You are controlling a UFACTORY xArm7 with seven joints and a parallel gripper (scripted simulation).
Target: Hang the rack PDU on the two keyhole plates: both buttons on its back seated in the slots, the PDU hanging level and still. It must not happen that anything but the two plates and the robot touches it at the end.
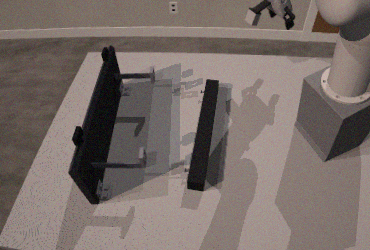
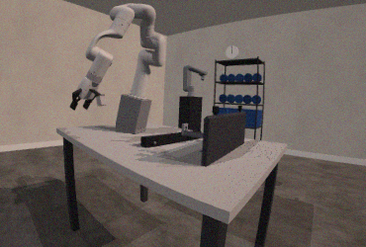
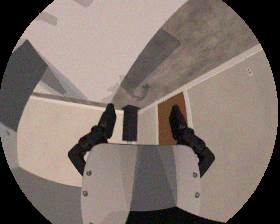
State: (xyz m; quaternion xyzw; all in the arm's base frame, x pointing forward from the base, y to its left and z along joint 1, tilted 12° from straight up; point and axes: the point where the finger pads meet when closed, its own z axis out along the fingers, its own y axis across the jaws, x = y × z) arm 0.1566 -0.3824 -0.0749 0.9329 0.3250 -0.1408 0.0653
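Observation:
The rack PDU [image 1: 204, 134] [image 2: 165, 138] is a long black bar that lies flat on the white table [image 1: 280, 204] [image 2: 124, 157], right of an upright dark back panel [image 1: 97, 124] [image 2: 223, 136]. Two grey arms, the far arm [image 1: 135, 75] and the near arm [image 1: 117, 164], stick out from the panel toward the PDU, each with a small light plate at its end. My gripper [image 1: 273, 14] [image 2: 84, 100] [image 3: 143, 111] is open and empty. It hangs high in the air beyond the table's far edge, well away from the PDU. The wrist view shows walls, floor, a dark upright block and a brown door between the fingers.
The arm's grey base block [image 1: 330, 124] [image 2: 133, 114] stands on the table's right side. In the exterior view, a second robot arm [image 2: 190, 78] on a dark pedestal and a shelf rack [image 2: 239, 93] with blue items stand behind the table.

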